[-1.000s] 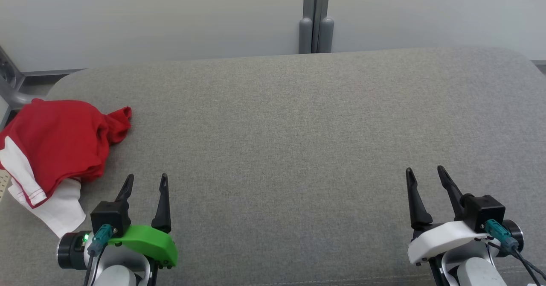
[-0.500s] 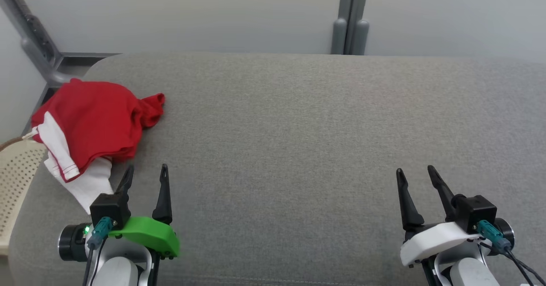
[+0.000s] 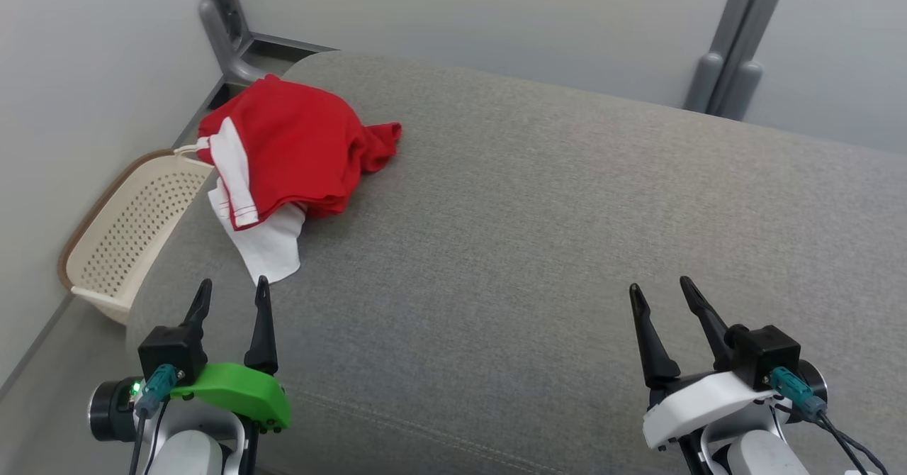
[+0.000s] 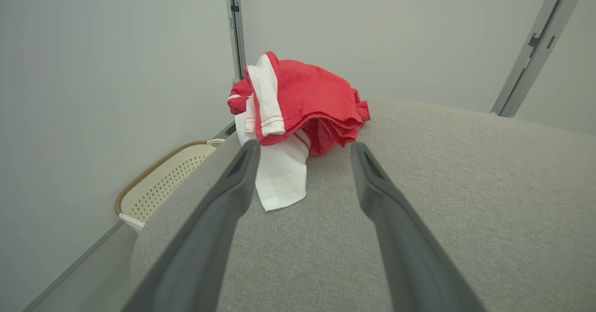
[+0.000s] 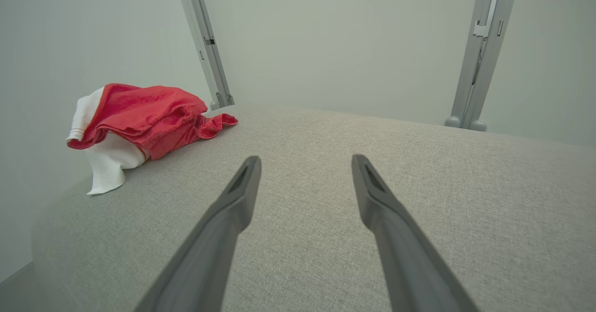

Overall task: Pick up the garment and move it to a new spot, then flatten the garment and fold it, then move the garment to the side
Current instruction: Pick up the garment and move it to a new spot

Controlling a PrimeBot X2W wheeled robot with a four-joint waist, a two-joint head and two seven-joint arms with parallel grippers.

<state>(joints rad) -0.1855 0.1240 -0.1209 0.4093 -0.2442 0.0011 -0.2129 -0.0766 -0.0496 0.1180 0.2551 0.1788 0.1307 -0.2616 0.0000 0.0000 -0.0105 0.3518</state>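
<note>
Grey woven fabric covered the wide cushion (image 3: 538, 220) under both grippers. Nearest of all, the left gripper (image 3: 234, 282), in a green housing, held its jaws spread wide with nothing between them. The right gripper (image 3: 659, 284), in a white housing, was just as wide open and empty, with bare cushion ahead of its tips. A stitched seam (image 3: 397, 425) crossed the cushion behind the fingertips, between the two wrists.

Straight ahead of the left jaws lay the garment (image 3: 290, 142), a crumpled heap of red cloth with white panels edged in red stitching. Its nearest part, a white flap, reached down close in front of the left fingertips. In the left wrist view the flap showed in the gap between the two fingers. From the right jaws the garment sat well apart, ahead and far over to their left.

Out past the left jaws on their outer side, a cream perforated basket (image 3: 120, 227) with a brown rim stood below the cushion's rounded end. Farthest off rose a pale wall, with one grey metal post (image 3: 220, 14) beyond the garment and another (image 3: 737, 42) ahead of the right jaws.
</note>
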